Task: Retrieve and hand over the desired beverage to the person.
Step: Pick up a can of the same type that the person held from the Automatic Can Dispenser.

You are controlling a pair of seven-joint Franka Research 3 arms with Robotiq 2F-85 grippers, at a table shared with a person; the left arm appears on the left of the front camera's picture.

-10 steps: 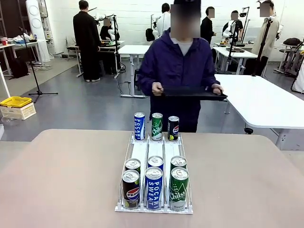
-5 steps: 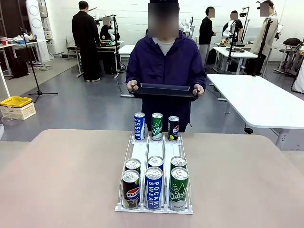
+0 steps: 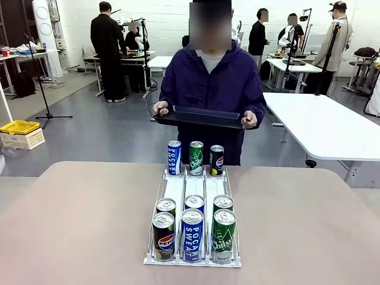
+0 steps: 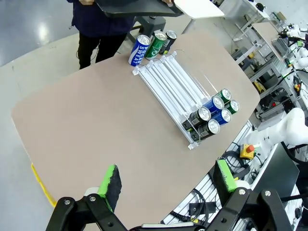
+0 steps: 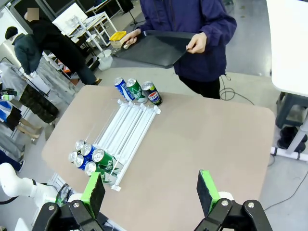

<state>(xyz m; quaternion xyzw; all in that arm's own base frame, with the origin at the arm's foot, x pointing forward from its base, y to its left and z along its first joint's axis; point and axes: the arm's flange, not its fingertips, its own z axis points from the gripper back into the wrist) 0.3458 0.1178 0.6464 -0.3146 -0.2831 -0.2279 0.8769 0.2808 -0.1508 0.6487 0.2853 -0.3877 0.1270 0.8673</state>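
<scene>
Left wrist view has our left gripper high over the near edge of the table, jaws spread wide, green pads empty and touching nothing. Our right gripper hangs just as wide and just as empty toward the table's near right corner. Out beyond them sits the white can rack, running from the near edge toward the far edge. At its near end we see six cans in two rows, fronted by a Pepsi can, a Pocari Sweat can and a green Chilsung can. The three far cans, of the same brands, stand upright at the other end. Over the last second the person has shifted only a little, still standing behind the rack at the far edge, holding a black tray level in both hands. We take it the receiver is now in place, though we cannot tell which drink is wanted, and no can has been picked yet
</scene>
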